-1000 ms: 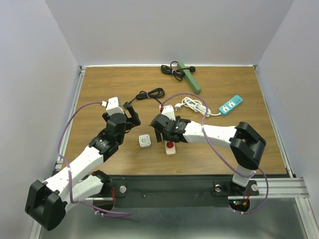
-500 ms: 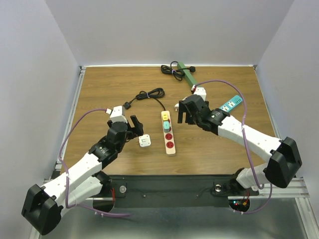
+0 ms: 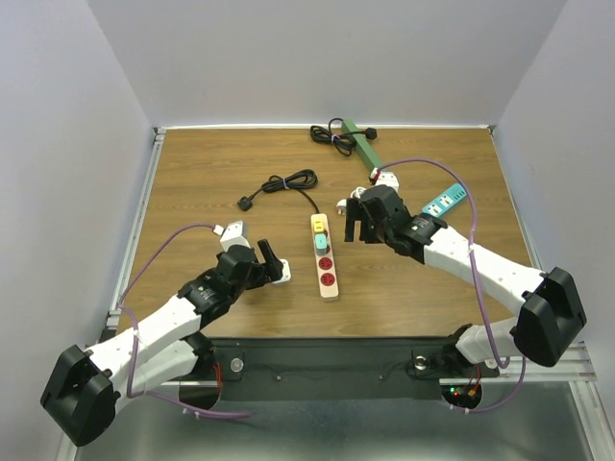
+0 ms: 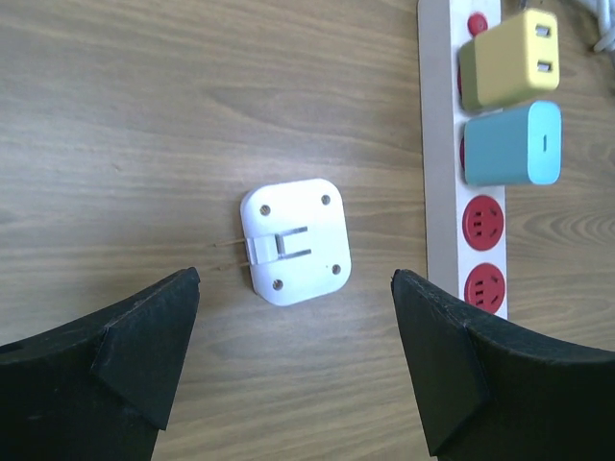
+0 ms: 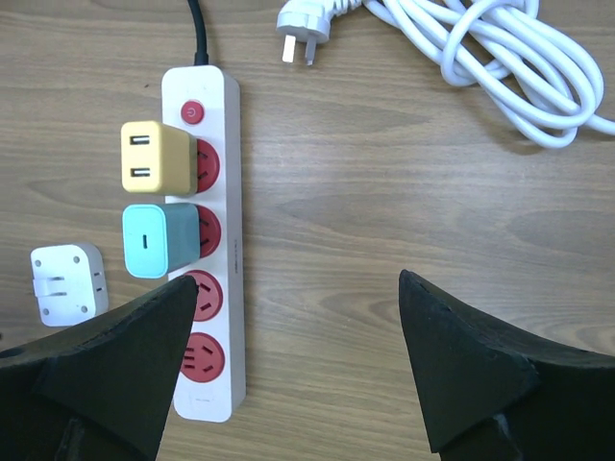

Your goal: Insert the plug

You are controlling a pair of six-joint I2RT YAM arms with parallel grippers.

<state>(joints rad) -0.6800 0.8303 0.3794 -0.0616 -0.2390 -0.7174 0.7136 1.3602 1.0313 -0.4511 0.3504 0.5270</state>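
The left wrist view gives the clearest look at the white plug (image 4: 295,240). It lies flat on the wooden table (image 4: 144,115), straight ahead of the left gripper (image 4: 293,279) and centred in the gap between its two black fingers (image 4: 135,351). Its metal prongs stick out sideways from the body, to the left. The jaws are spread wide and grip nothing, and neither finger touches the plug. How high the gripper sits above the table is hard to judge from this angle.

In the overhead view the left arm hides most of the plug, leaving only a white corner past the fingers. That view alone shows a green strip (image 3: 366,150) and a teal strip (image 3: 445,203) far beyond the right gripper (image 5: 298,280), and a coiled black cable (image 3: 286,182) well ahead of the left one.

The right wrist view looks down on the cream power strip (image 5: 231,154), which lies ahead of and below its left finger. A yellow charger (image 5: 154,158) and a teal charger (image 5: 156,240) sit in the first two sockets. The two red sockets (image 5: 202,327) nearest the gripper are free. The plug lies just beyond the strip, on the side away from the right gripper. Ahead and to the right is a bundled white cable (image 5: 509,58) with a three-pin plug (image 5: 303,29). The overhead view mostly loses this cable behind the right arm. The right jaws also stand wide apart and empty. The frame edge cuts off the strip's black cord (image 5: 197,29).
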